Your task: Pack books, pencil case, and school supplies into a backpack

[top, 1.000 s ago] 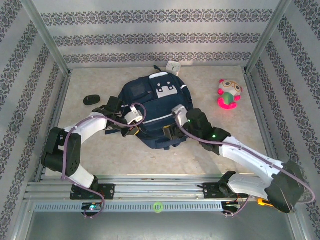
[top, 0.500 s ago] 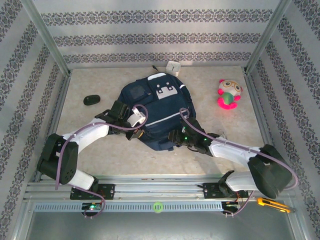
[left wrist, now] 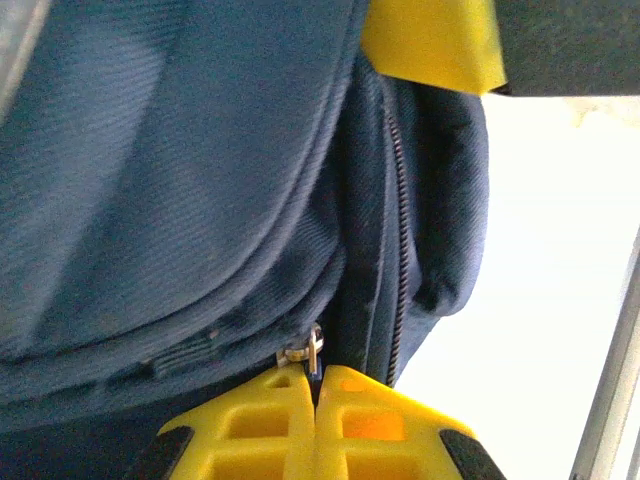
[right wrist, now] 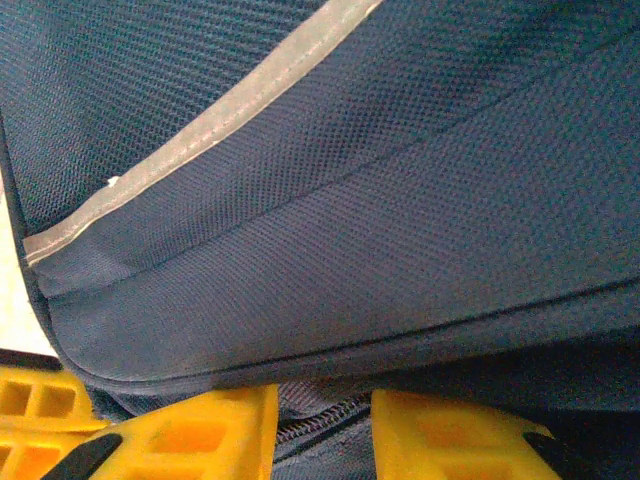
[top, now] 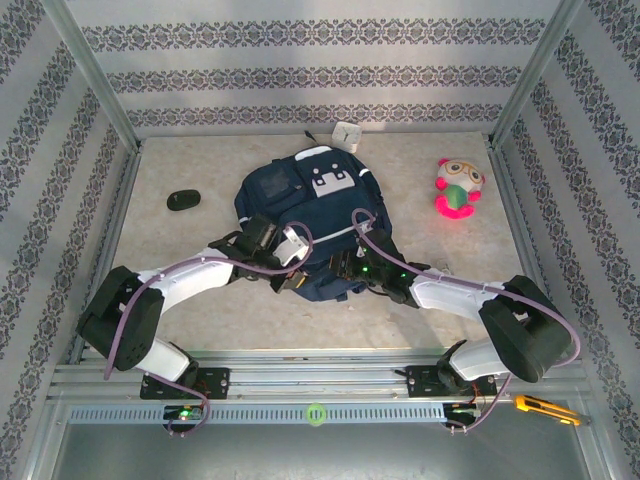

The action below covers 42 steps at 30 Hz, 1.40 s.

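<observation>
The navy backpack (top: 310,195) lies flat mid-table, its grey stripe (right wrist: 200,140) close in the right wrist view. My left gripper (top: 288,281) (left wrist: 316,372) is at the bag's near left edge, shut on a small metal zipper pull (left wrist: 313,348). My right gripper (top: 345,271) (right wrist: 325,400) is at the near edge beside it, its jaws closed on a fold of fabric with zipper teeth (right wrist: 315,420). A small pale boxy object (top: 347,132) sits behind the backpack's top. The books are out of view.
A pink-and-green plush toy (top: 458,187) sits at the back right and a black oval object (top: 183,200) at the left. A yellow knife (top: 535,405) lies on the front rail at the right. Patterned walls and metal posts ring the table.
The right arm has dropped low and its gripper has closed on the backpack's near edge. The left gripper has slid right along that edge with the zipper pull.
</observation>
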Tool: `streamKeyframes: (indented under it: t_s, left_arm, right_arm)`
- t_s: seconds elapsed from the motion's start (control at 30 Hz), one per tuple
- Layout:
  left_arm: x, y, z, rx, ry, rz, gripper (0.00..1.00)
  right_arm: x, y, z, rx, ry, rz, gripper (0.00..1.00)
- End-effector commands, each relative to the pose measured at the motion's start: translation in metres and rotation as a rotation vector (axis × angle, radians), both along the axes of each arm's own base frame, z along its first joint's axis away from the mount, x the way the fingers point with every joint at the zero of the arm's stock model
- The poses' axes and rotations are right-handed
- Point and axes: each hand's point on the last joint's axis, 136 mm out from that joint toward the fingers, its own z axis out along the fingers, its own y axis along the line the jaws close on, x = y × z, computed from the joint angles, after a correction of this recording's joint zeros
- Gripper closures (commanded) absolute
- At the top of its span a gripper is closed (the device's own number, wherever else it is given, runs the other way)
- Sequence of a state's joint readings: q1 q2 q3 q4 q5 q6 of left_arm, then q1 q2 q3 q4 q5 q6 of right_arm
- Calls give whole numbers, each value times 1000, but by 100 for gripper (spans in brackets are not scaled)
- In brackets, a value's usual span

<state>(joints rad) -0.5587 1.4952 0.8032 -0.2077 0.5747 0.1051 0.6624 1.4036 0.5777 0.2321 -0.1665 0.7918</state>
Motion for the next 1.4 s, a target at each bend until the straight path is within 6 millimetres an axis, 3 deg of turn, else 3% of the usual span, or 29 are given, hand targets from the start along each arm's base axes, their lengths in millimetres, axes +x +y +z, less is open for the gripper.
streamKeyframes:
  t_s: [0.0, 0.07, 0.17, 0.3, 0.5, 0.6, 0.73, 0.93, 1.03, 1.1, 1.17, 1.3, 1.33, 1.37]
  left_arm:
    - [2, -39, 28, -196, -17, -7, 97]
    - [10, -41, 36, -228, -48, 24, 89]
    - [10, -37, 51, -202, -128, -13, 63]
    - [-2, -17, 73, -88, -297, -162, 36]
    - [6, 23, 90, 121, -605, -362, 24]
    - [17, 34, 78, 267, -716, -496, 19]
    - [51, 39, 56, 422, -829, -582, 10]
    - [87, 27, 27, 475, -871, -643, 2]
    - [100, 13, 25, 423, -905, -606, 3]
    - [107, 6, 30, 382, -919, -560, 11]
    - [108, 2, 34, 350, -923, -532, 31]
    - [106, -1, 39, 318, -911, -513, 49]
    - [100, -3, 47, 271, -870, -491, 62]
    - [89, -6, 60, 207, -781, -451, 83]
  right_arm:
    - [22, 22, 62, 132, -172, 53, 65]
    - [18, 18, 64, 128, -166, 57, 56]
    - [8, 7, 69, 125, -138, 65, 46]
    - [-8, -16, 79, 100, -119, 78, 39]
    - [-22, -50, 94, 82, -122, 60, 36]
    - [-25, -56, 99, 74, -151, 62, 36]
    - [-25, -55, 101, 80, -167, 77, 36]
    - [-26, -52, 96, 78, -155, 95, 37]
    - [-26, -53, 94, 75, -162, 92, 37]
    - [-27, -53, 92, 71, -159, 98, 37]
    - [-28, -53, 92, 71, -159, 102, 37]
    - [-29, -54, 91, 67, -157, 103, 37]
    - [-31, -55, 91, 49, -157, 103, 38]
    - [-32, -55, 94, 16, -168, 108, 39]
